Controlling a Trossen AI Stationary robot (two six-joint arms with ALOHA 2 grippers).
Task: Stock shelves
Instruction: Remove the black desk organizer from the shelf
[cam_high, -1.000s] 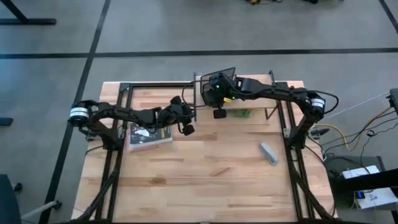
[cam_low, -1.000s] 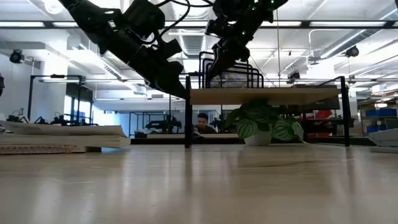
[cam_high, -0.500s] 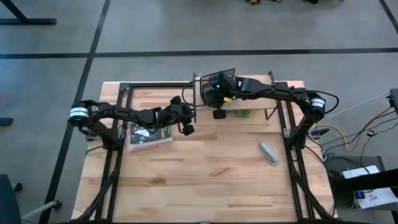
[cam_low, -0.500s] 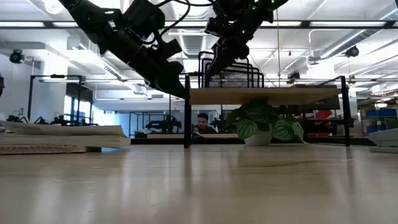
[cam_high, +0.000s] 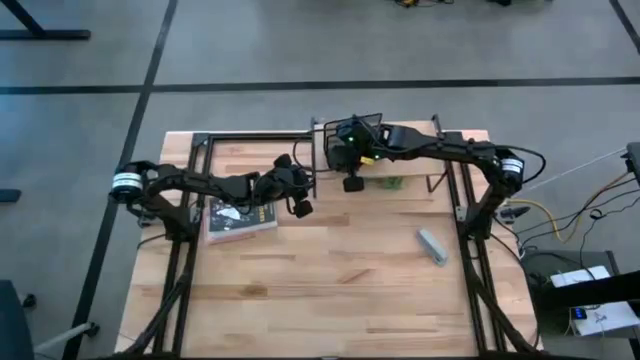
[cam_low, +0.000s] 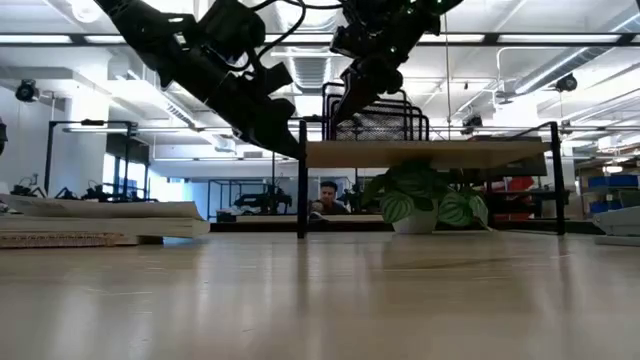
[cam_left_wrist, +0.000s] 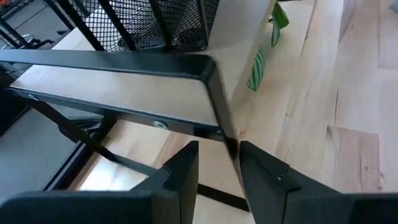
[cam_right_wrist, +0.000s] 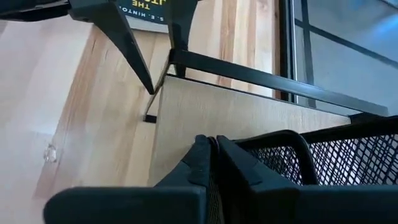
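The shelves (cam_high: 415, 168) are one small wood board (cam_low: 430, 153) on black legs at the table's far middle. A black wire rack (cam_high: 358, 125) stands on the board's left end, and my right gripper (cam_right_wrist: 210, 149) is shut on it. My left gripper (cam_left_wrist: 217, 168) is open at the shelf's near left corner. Its fingers stand on either side of the black corner leg (cam_left_wrist: 222, 121). I cannot tell whether they touch it. In the low view that gripper (cam_low: 285, 135) slants down beside the leg. My right gripper pinches the wire rack's mesh wall (cam_right_wrist: 231, 163) between its two fingers, at the rack's left end (cam_low: 335, 100). The fingers slant down from above. The rack stands upright with its base on the shelf board (cam_right_wrist: 205, 118).
A book (cam_high: 240, 220) lies flat on the table left of the shelf. A potted plant (cam_low: 420, 205) stands under the board, its leaves (cam_high: 390, 183) poking out at the near edge. A small grey object (cam_high: 432, 245) lies at the right. A person (cam_low: 325, 195) shows in the room behind.
My right gripper has shifted the wire rack a little toward the table's right on the shelf board. The rack stays upright.
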